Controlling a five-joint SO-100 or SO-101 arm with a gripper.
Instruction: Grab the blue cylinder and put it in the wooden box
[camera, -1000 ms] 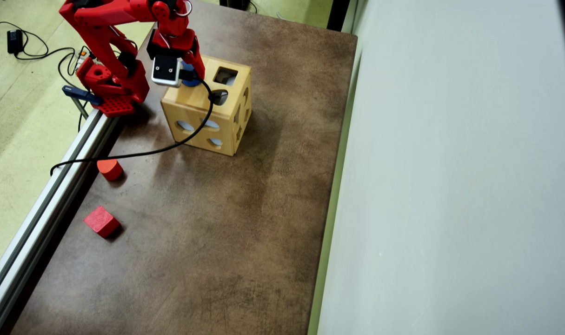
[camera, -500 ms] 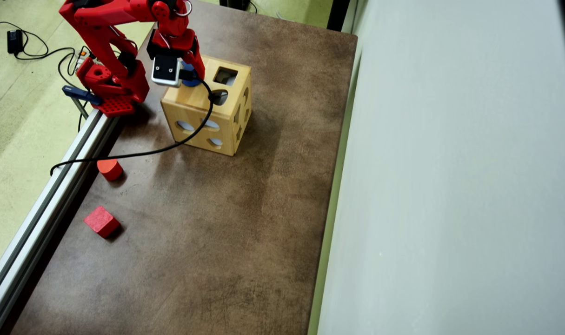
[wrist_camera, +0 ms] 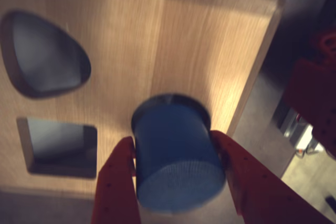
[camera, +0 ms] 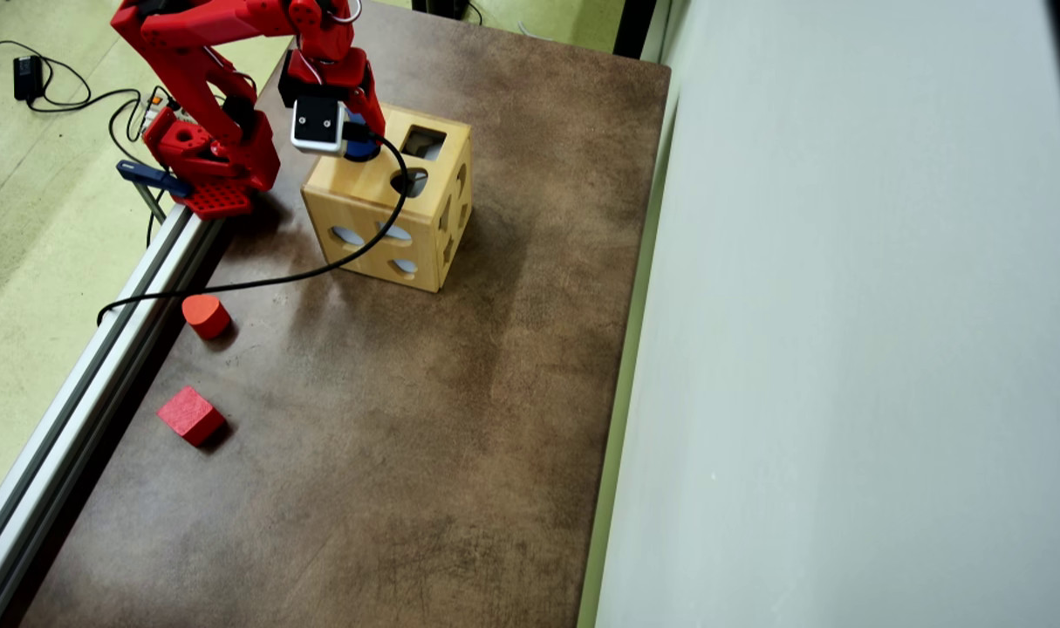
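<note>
In the wrist view the blue cylinder (wrist_camera: 176,156) sits between my two red fingers (wrist_camera: 118,182), which press on its sides; my gripper (wrist_camera: 173,142) is shut on it. Its far end meets a dark round opening in the top face of the wooden box (wrist_camera: 199,51). A rounded cutout and a square cutout lie to its left. In the overhead view my gripper (camera: 359,139) hangs over the box's (camera: 368,187) back-left top corner. Only a sliver of the blue cylinder (camera: 361,148) shows below the wrist camera.
A red rounded block (camera: 205,315) and a red cube (camera: 190,415) lie on the brown table near its left edge. A black cable (camera: 320,270) loops from the wrist across the box. An aluminium rail (camera: 76,392) borders the left, a pale wall (camera: 844,349) the right.
The wrist has shifted slightly up and to the right in the overhead view over the box top, and the blue cylinder still shows. The box and the red blocks have not moved.
</note>
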